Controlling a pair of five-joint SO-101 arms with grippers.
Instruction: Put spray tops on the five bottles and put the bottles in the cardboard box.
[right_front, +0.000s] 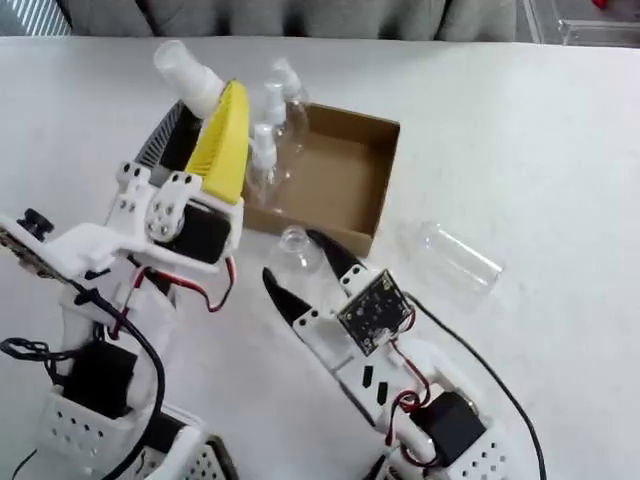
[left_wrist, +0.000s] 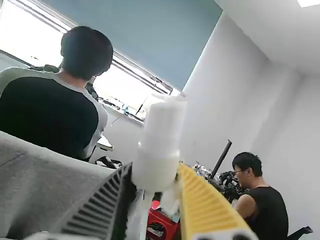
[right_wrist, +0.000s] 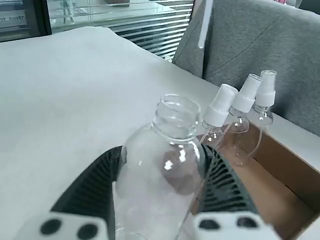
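My left fingers are clamped on a white spray top. They hold it raised above the tabletop, off the left wall of the cardboard box. The yellow finger is on the side nearer the box and the black ribbed one on the side away from it. The top's nozzle end stands clear of my fingertips.

My right fingers grasp a clear open bottle, one black finger on each side of its body. Its neck is bare and its mouth is uncovered. This bottle sits just outside the box, close against the box's near wall and towards that wall's left end.

Inside the box, three topped bottles stand in a row along the left wall. Each is clear with a white spray top fitted, and they sit close together, leaning slightly. The rest of the box floor is brown card.

Off the right side of the box, apart from it, a bare bottle lies on its side on the tabletop.
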